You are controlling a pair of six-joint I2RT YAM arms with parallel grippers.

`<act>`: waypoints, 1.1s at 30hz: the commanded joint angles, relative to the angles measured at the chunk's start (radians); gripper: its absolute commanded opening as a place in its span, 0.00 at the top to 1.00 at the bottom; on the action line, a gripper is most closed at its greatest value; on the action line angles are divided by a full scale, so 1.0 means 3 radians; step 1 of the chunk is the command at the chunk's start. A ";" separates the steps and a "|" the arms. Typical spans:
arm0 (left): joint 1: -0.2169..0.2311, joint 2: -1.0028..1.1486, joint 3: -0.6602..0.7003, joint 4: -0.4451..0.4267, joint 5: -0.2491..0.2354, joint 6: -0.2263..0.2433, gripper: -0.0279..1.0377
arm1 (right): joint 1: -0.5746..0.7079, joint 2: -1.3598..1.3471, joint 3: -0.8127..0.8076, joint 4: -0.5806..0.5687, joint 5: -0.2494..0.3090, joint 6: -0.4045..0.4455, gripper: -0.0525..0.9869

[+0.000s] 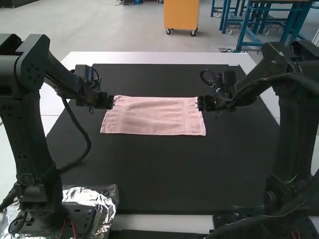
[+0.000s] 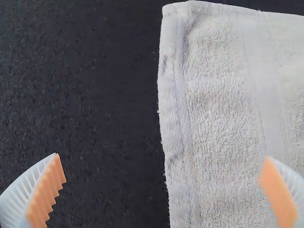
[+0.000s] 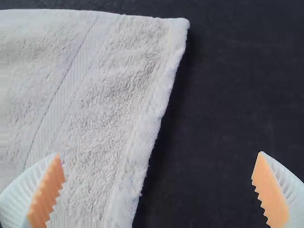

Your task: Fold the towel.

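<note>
Near: bare front of black mat [image 1: 174, 174]. Beyond, towel [image 1: 155, 117] lies flat, can't tell if already folded once. At its short sides, left gripper [image 2: 162, 156] and right gripper [image 3: 158, 153], fingers apart, nothing clamped. Folding looks left to do.

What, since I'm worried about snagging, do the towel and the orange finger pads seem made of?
Towel: probably cotton terry, matte, judging by its looped pile and flatter woven band. Orange finger pads: likely rubber or silicone, matte, with moulded ridges; looks don't settle which.
</note>
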 commanded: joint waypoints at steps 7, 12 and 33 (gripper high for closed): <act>0.0064 0.0113 0.0207 0.0132 -0.0111 0.0170 0.06 | 0.0081 0.0345 0.0461 -0.0015 0.0027 -0.0036 0.08; 0.0064 0.0256 0.0310 0.0137 -0.0121 0.0201 0.06 | 0.0122 0.0478 0.0589 -0.0020 0.0027 -0.0036 0.08; 0.0048 0.0788 0.0755 0.0076 -0.0178 0.0232 0.07 | 0.0143 0.0806 0.0927 -0.0097 0.0058 -0.0041 0.08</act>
